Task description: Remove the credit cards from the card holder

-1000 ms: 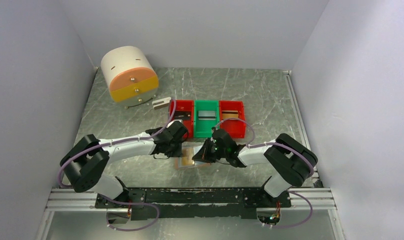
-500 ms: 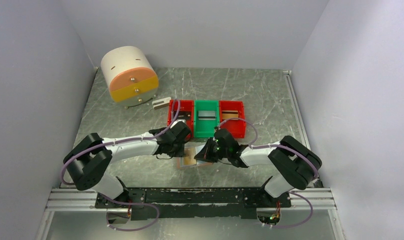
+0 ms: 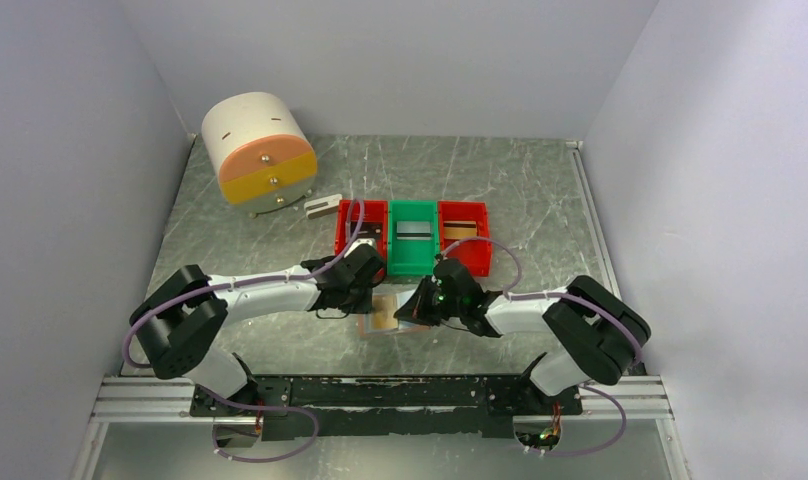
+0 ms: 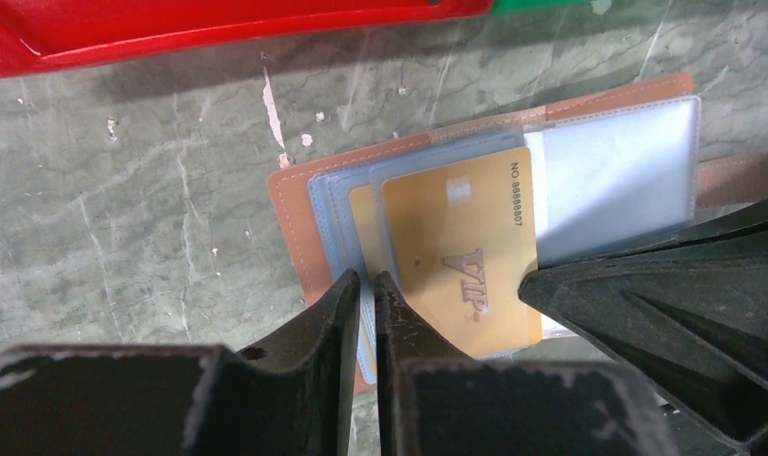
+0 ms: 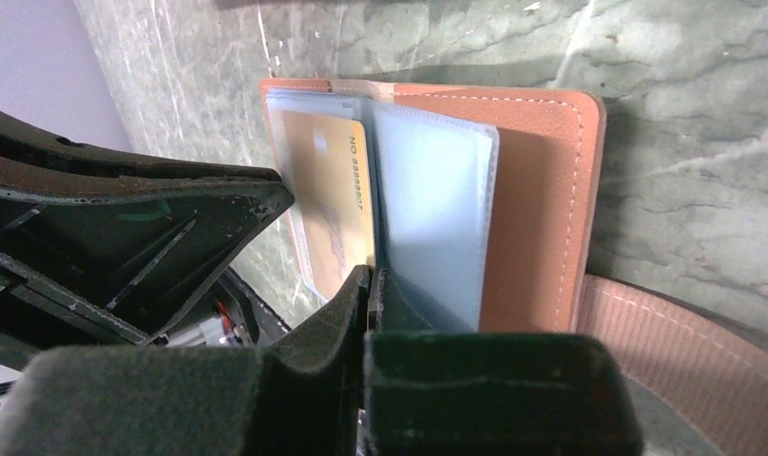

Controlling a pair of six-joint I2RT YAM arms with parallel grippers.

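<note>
Three credit cards (image 3: 413, 231) seemingly in the far bins (image 3: 413, 268), we are working left gripper (image 4: 363, 285) and right gripper (image 5: 369, 285), both pinched shut, at the card holder (image 4: 290, 218) just nearer, gold VIP card (image 4: 461, 256) still pocketed.

Leathery card holder (image 4: 290, 218); glossy credit cards (image 4: 456, 256)

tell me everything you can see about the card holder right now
The card holder is a tan-brown, leather-like wallet with stitched edges, lying open and flat on the grey marbled table. Pale blue clear pockets fan from its inner side; one holds a gold card marked VIP, another looks empty. A strap tab sticks out one side. The left gripper and right gripper, both nearly closed, meet its pocket edges.
</note>
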